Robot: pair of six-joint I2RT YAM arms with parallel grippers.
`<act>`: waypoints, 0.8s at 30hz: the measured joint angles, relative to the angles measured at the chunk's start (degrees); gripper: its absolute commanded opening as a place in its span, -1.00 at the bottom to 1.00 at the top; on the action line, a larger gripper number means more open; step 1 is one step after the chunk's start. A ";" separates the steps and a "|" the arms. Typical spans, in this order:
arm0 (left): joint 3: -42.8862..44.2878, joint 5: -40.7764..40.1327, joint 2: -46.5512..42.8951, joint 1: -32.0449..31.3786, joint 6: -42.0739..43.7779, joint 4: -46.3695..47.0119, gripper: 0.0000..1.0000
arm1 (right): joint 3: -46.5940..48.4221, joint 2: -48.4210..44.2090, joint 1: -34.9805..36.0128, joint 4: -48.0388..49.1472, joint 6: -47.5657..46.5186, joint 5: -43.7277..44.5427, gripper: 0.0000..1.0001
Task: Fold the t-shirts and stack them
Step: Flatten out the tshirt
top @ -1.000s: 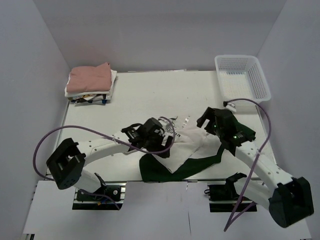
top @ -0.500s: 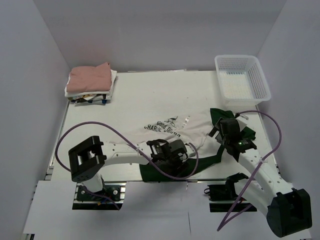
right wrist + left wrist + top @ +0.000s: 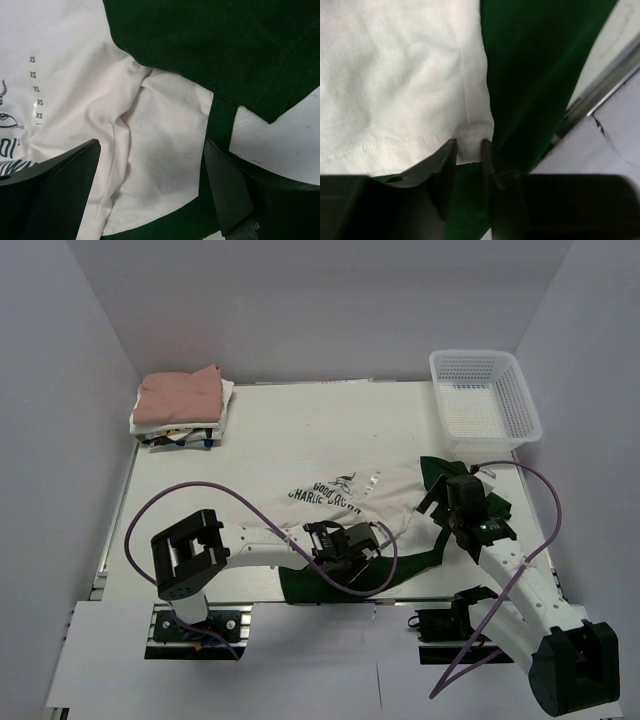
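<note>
A cream-white t-shirt (image 3: 380, 502) with dark green sleeves and dark print lies spread on the table, right of the middle. My left gripper (image 3: 347, 552) is low over its near hem. In the left wrist view the gripper (image 3: 468, 149) has its jaws pinched on a small fold of the cream hem (image 3: 470, 135), beside green cloth (image 3: 535, 75). My right gripper (image 3: 463, 502) hovers over the shirt's right side. In the right wrist view it (image 3: 152, 172) stands wide open above cream cloth and the green sleeve (image 3: 225, 45), holding nothing. A pile of folded t-shirts (image 3: 180, 400), pink on top, sits at the back left.
A white plastic mesh basket (image 3: 485, 400) stands at the back right corner. The table's near edge and metal rail (image 3: 600, 87) run right next to the shirt's green hem. White walls close in the table on three sides.
The left gripper moved from the shirt's middle to its near hem and closed on the cloth. The shirt lies as it did before; the right arm shifted right and stayed open.
</note>
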 measured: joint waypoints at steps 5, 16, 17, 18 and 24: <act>0.52 -4.24 0.79 0.02 -2.38 0.59 -1.00 | -0.59 -1.57 -0.72 0.46 -0.20 -0.13 0.80; -1.29 -36.17 -18.84 7.23 -17.68 0.90 -1.00 | -0.57 -0.31 -2.91 -1.62 -0.42 3.91 0.80; -1.31 -38.64 -19.96 8.72 -18.60 0.87 -1.00 | -0.57 -0.31 -3.28 -1.95 -0.50 4.72 0.80; -1.31 -40.61 -20.65 9.94 -19.47 0.90 -1.00 | -0.57 -0.31 -3.78 -2.25 -0.61 5.60 0.80; -1.73 -47.41 -23.41 17.14 -21.22 0.74 -1.00 | -0.57 0.11 -8.76 -3.56 -1.57 9.86 0.80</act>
